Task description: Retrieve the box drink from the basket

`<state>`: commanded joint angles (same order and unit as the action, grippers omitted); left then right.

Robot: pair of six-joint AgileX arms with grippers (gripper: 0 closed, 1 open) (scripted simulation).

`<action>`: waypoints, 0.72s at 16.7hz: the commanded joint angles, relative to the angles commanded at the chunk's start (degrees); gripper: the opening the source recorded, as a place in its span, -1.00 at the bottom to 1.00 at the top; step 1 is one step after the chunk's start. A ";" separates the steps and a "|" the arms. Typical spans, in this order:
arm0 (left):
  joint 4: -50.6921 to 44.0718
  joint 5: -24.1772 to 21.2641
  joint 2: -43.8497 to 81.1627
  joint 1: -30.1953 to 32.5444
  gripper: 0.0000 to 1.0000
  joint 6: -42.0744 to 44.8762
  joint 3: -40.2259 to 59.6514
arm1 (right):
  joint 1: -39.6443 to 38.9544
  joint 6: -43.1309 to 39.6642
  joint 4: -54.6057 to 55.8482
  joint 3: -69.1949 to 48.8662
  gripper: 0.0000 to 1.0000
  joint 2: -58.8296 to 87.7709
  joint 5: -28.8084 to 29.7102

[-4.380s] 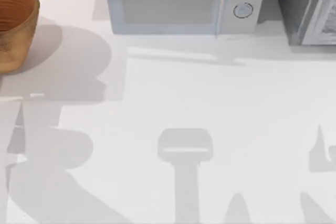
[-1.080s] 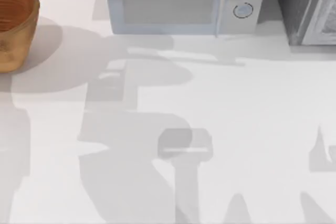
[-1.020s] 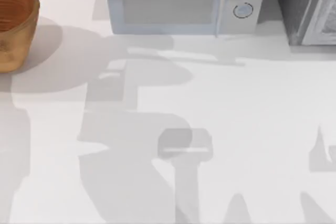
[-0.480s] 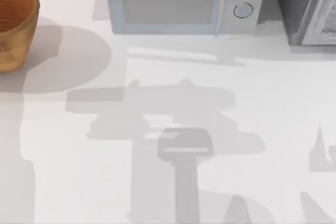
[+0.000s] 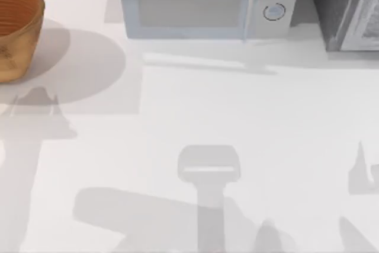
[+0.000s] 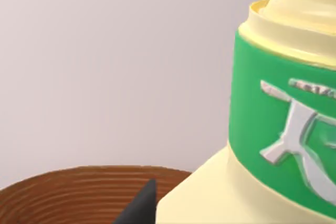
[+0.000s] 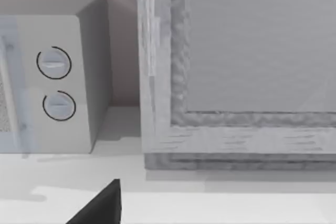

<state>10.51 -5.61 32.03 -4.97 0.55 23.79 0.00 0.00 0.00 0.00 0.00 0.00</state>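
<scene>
The box drink (image 6: 262,129) looms close in the left wrist view: a pale-yellow body with a green label band. It is raised above the ribbed orange-brown rim of the basket (image 6: 79,192). My left gripper (image 6: 220,213) is shut on the drink, with one dark fingertip (image 6: 140,205) showing beside its body. In the top view the basket (image 5: 18,28) stands at the table's far left back corner. A dark part of my right gripper (image 7: 102,205) hangs over the table in front of the microwave and the cabinet.
A grey-white microwave (image 5: 201,1) stands at the back middle, with its two dials (image 7: 55,85) in the right wrist view. A grey cabinet (image 5: 346,7) stands at the back right. Arm shadows lie across the white table (image 5: 237,117).
The arm shadows on the table have shifted from the middle towards the left and the front edge. The basket and the microwave have not moved.
</scene>
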 joint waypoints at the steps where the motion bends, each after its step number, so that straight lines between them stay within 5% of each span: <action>1: -1.53 0.85 -5.13 0.81 -1.00 -0.02 -3.57 | 0.00 0.00 0.00 0.00 1.00 0.00 0.00; 7: -8.84 4.78 -28.01 4.33 -1.00 -0.37 -20.32 | 0.00 0.00 0.00 0.00 1.00 0.00 0.00; 12: -10.51 5.61 -32.03 4.98 -1.00 -0.55 -23.79 | 0.00 0.00 0.00 0.00 1.00 0.00 0.00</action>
<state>0.00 0.00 0.00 0.00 0.00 0.00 0.00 0.00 0.00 0.00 0.00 0.00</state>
